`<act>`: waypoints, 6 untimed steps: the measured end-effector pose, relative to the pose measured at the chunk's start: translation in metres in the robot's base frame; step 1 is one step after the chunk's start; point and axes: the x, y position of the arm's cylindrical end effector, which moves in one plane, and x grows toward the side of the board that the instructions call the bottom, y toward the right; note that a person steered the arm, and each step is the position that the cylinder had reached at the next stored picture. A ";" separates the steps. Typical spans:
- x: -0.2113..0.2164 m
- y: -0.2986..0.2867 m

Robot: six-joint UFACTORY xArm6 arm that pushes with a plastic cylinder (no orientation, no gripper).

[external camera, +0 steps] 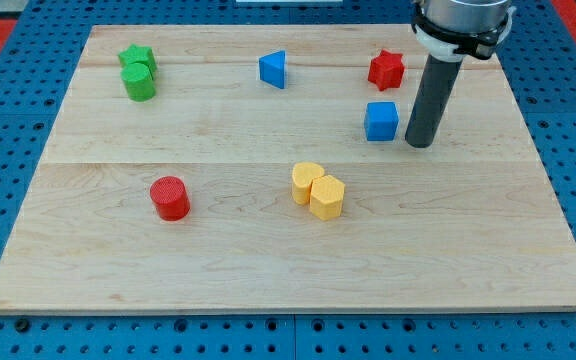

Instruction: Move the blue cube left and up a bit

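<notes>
The blue cube (381,121) sits on the wooden board (268,250), right of centre toward the view's top. My tip (420,144) rests on the board just to the cube's right and slightly below it, with a small gap between them. The dark rod rises from the tip to the arm's flange at the view's top right.
A red star (386,69) lies just above the blue cube. A blue triangular block (273,69) is at top centre. A green star (137,57) and a green cylinder (139,82) touch at top left. A red cylinder (170,197) is lower left. Two yellow blocks (317,189) touch at centre.
</notes>
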 end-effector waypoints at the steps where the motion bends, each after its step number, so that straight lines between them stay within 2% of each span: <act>1: -0.007 -0.022; 2: -0.023 -0.039; 4: -0.033 -0.021; 6: -0.035 -0.078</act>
